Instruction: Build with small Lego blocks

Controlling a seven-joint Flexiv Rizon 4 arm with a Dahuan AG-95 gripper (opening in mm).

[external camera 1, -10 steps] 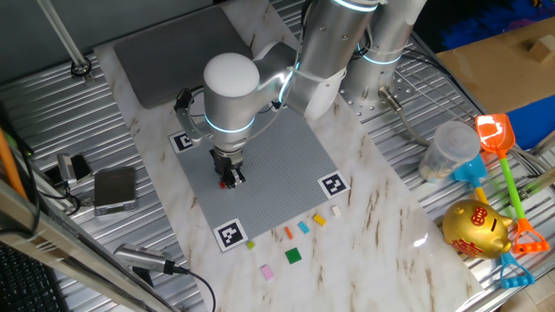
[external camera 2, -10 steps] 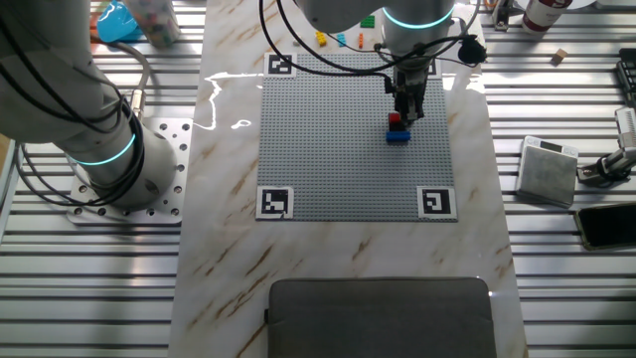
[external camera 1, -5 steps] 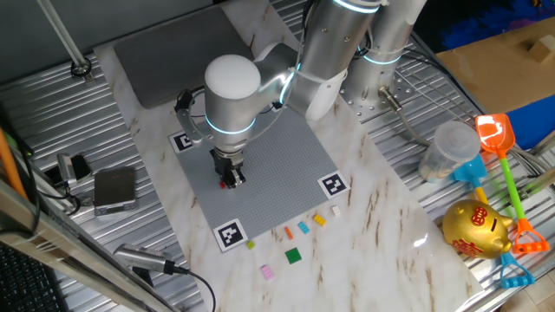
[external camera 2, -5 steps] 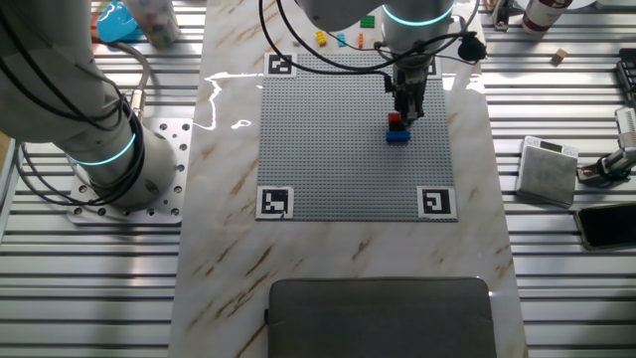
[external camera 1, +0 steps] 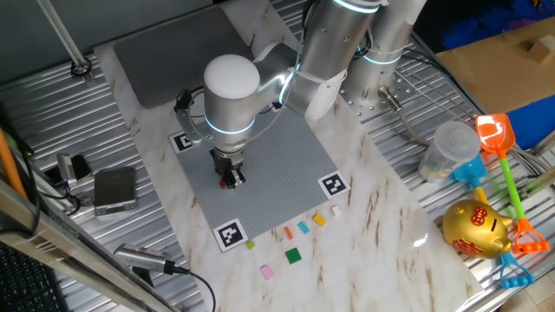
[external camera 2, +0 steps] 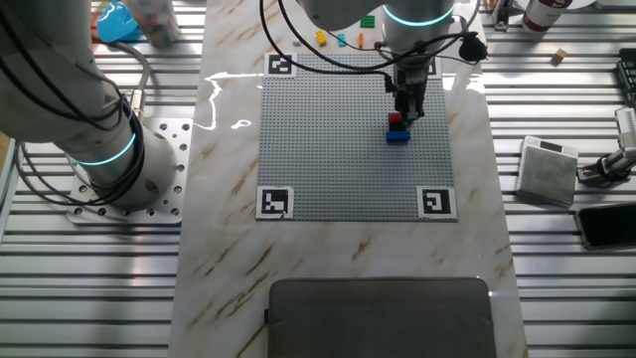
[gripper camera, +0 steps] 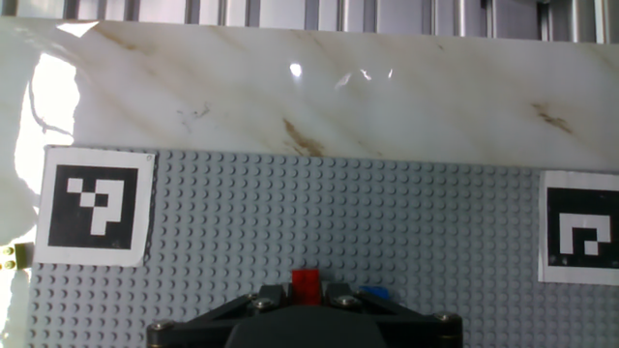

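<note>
My gripper [external camera 1: 230, 177] stands over the left part of the grey studded baseplate [external camera 1: 277, 160], fingers pointing down. Its jaws are shut on a red Lego block [gripper camera: 307, 284], which sits at plate level between them. A blue block [external camera 2: 397, 136] lies on the plate right beside the red block [external camera 2: 397, 120]. In the hand view the blue block [gripper camera: 373, 289] peeks out just right of my gripper [gripper camera: 307, 296]. Several loose small blocks lie on the marble past the plate's edge: orange [external camera 1: 289, 233], light blue [external camera 1: 303, 228], yellow [external camera 1: 319, 220], white [external camera 1: 336, 210], green [external camera 1: 293, 255] and pink [external camera 1: 267, 271].
Black-and-white markers [external camera 1: 229, 234] sit at the plate's corners. A grey mat [external camera 2: 383, 316] lies at one end of the table. A small grey box [external camera 1: 114, 188] and cables lie to the left. A plastic jar [external camera 1: 449, 149], toy shovels [external camera 1: 499, 143] and a gold piggy bank [external camera 1: 475, 228] stand at the right.
</note>
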